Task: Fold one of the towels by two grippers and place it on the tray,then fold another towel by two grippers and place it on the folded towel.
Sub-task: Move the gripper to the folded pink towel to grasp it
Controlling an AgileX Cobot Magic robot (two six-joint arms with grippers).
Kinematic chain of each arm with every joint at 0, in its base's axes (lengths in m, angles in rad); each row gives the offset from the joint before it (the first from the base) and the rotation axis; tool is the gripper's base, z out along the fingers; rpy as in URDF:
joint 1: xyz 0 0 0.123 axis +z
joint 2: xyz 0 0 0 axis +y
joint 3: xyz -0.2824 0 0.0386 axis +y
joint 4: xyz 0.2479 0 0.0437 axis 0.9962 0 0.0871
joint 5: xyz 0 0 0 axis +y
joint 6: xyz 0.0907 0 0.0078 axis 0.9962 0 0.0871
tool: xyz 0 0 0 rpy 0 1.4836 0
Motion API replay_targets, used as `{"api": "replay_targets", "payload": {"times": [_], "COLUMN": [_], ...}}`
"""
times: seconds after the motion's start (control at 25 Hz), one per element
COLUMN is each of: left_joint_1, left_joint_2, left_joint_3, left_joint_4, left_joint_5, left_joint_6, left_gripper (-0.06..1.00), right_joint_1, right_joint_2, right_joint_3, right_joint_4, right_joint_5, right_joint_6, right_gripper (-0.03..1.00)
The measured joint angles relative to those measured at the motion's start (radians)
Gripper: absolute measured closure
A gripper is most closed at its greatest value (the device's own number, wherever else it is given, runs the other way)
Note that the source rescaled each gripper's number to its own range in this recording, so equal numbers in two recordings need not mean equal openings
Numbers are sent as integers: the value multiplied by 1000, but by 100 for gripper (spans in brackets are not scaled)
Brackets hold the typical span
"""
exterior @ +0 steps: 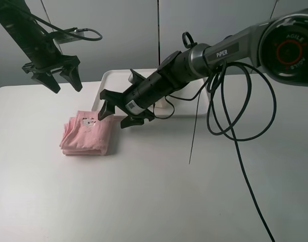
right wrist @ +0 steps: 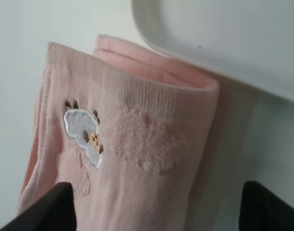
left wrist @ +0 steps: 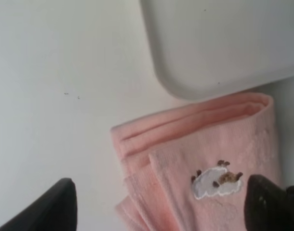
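Observation:
A pink folded towel (exterior: 88, 135) with a small sheep patch lies on the white table, just in front of the white tray (exterior: 113, 80). My right gripper (exterior: 116, 118) is open and hovers over the towel's right edge, beside the tray. The right wrist view shows the towel (right wrist: 137, 139) between its spread fingers, with the tray's corner (right wrist: 224, 33) beyond. My left gripper (exterior: 62, 80) is open and empty, raised above the table behind the towel. Its wrist view shows the towel (left wrist: 209, 154) and the tray (left wrist: 224, 43). Another towel is partly visible on the tray, behind my right arm.
The right arm's black cables (exterior: 235, 116) hang in loops over the right half of the table. The right arm crosses over the tray and hides much of it. A grey wall stands behind the table.

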Motion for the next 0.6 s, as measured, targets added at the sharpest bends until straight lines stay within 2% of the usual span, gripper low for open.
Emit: {"api": "replay_targets", "payload": {"times": [0.32, 0.6], "left_joint_1": [0, 0], "left_joint_2": [0, 0], "left_joint_3": [0, 0], "left_joint_4": [0, -2], "left_joint_5": [-4, -21], "left_joint_6": [2, 4], "left_gripper": [4, 4], "right_joint_1": [27, 49], "right_joint_2": [42, 61], "right_joint_3": [-2, -2], "right_joint_4": [73, 155], "right_joint_5": [-20, -32], "right_joint_6": [-4, -53], "right_gripper": [23, 33]}}
